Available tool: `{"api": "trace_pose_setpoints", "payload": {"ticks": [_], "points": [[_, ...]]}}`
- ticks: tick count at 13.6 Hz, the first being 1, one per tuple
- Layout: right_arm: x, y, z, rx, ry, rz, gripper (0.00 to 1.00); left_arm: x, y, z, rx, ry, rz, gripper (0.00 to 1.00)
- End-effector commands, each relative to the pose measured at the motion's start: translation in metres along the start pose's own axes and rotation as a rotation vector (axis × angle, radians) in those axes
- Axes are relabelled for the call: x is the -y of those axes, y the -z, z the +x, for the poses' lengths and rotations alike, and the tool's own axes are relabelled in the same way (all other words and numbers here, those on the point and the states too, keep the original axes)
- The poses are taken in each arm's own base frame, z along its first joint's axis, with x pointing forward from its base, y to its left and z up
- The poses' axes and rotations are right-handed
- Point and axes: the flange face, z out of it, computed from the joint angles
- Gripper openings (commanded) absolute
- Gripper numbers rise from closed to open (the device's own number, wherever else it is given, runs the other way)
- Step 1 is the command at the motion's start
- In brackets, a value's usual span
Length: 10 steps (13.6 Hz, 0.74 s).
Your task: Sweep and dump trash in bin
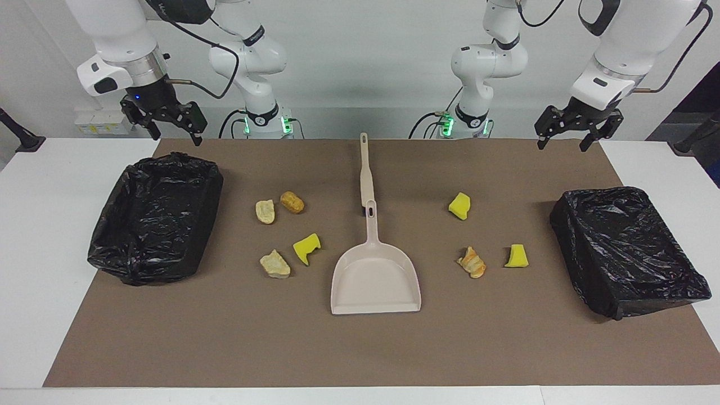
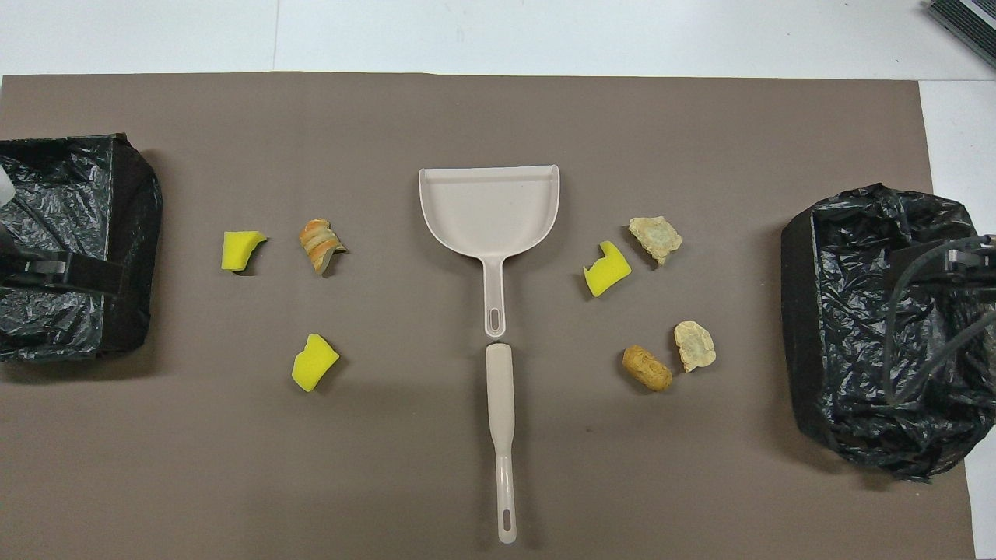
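Several bits of trash lie on the brown mat. Toward the right arm's end are a yellow sponge chunk [image 1: 306,247] and three bread pieces [image 1: 265,211] [image 1: 292,202] [image 1: 275,264]. Toward the left arm's end are two yellow chunks [image 1: 460,206] [image 1: 516,256] and a bread piece [image 1: 471,262]. A black-lined bin [image 1: 140,264] stands at the right arm's end, another bin [image 1: 568,225] at the left arm's. My right gripper [image 1: 175,136] hangs open and empty above the mat's edge by its bin. My left gripper [image 1: 562,145] hangs open and empty by the other.
A beige dustpan [image 1: 376,275] lies mid-mat, its mouth facing away from the robots. A beige brush [image 1: 365,169] lies in line with the pan's handle, nearer to the robots. White table borders the mat at both ends.
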Motion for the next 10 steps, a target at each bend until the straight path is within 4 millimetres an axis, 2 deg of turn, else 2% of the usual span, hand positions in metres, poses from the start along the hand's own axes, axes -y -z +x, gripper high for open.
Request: {"api": "trace_pose_setpoints", "payload": {"ticks": [1, 7, 10], "points": [[0.001, -0.004, 0.002, 0.021, 0.000, -0.005, 1.00, 0.016, 0.004, -0.010, 0.002, 0.036, -0.015, 1.00], [-0.002, -0.002, 0.003, 0.014, 0.035, -0.006, 1.00, 0.012, 0.001, -0.010, 0.013, 0.028, -0.015, 1.00], [0.010, -0.003, 0.002, 0.011, 0.031, -0.008, 1.00, 0.011, 0.000, -0.010, 0.017, 0.027, -0.015, 1.00]]}}
